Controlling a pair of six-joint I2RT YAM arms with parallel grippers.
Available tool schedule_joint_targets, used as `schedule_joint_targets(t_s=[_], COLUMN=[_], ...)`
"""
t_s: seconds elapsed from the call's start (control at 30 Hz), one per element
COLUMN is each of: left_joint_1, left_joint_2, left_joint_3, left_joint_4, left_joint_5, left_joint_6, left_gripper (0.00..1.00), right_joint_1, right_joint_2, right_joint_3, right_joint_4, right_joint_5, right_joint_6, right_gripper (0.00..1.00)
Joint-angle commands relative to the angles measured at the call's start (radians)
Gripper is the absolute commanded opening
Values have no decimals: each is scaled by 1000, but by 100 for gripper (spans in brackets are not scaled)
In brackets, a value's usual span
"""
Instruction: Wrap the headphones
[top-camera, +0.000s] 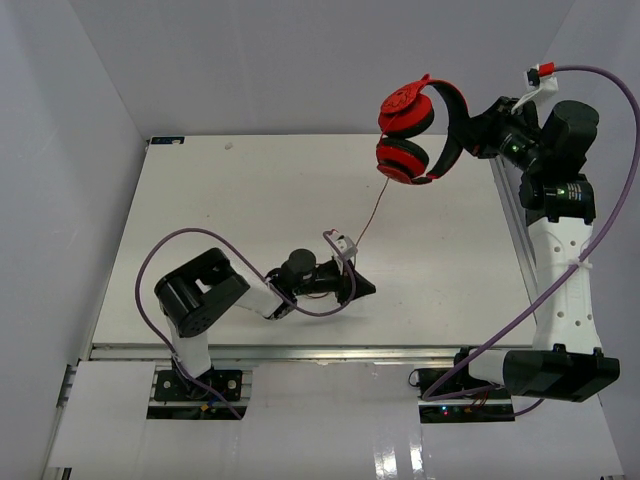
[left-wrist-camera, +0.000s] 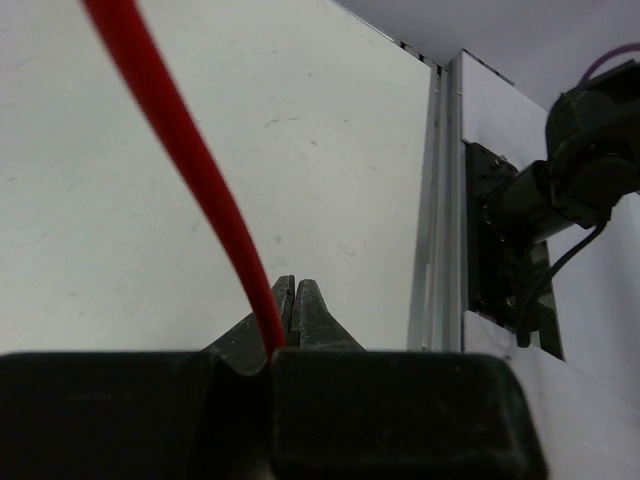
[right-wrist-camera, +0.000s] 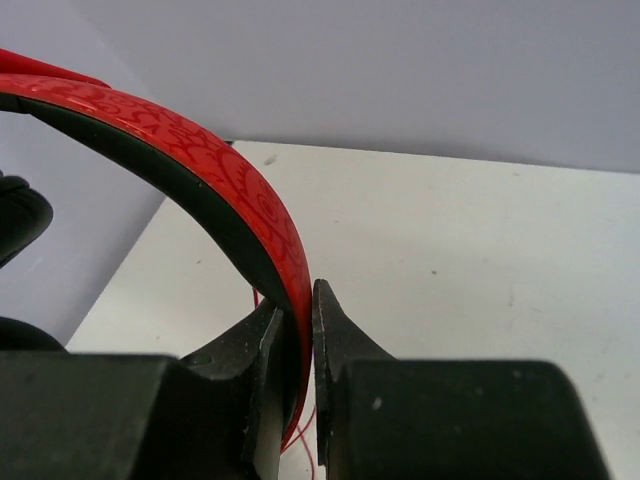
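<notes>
Left gripper (left-wrist-camera: 291, 303) pinched the cable (left-wrist-camera: 178, 170); right gripper (right-wrist-camera: 297, 315) clamped the headband (right-wrist-camera: 210, 165) (aloft, far-right table (top-camera: 250, 190) corner); winding needed steady tension.

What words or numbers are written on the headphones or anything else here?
No words or numbers can be read anywhere.
The band of the headphones shows only curly swirls, not letters.
The pattern on the upper ear cup is too small to make out.
</notes>
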Motion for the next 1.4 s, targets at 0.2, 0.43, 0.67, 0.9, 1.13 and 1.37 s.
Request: schedule_joint_targets(t_s=[0.2,0.43,0.67,0.9,1.13,1.37], left_joint_1=[-299,-459,-532,-594,-598,-538], left_joint_2=[-148,-239,-327,-365,-374,-352], left_joint_3=[151,262,338,507,676,875], left_joint_4=[-481,-742,-887,-1090,-1315,-1513], left_joint_5=[-228,-348,-382,-410,-481,-607], left_joint_6=[140,213,235,307,458,599], left_gripper=[0,0,0,0,0,0], right_joint_1=[43,56,59,63,112,115], right_joint_2=[-113,-172,-197,-248,-319,-402], right_joint_3=[-127,-251,-318,-424,-580,-755], right_joint_4=[6,84,141,184,177,153], right_joint_5=[613,794,869,907,814,493], right_joint_6=[30,-95,-187,-290,-392,-641], right_gripper=[8,8,8,8,8,8])
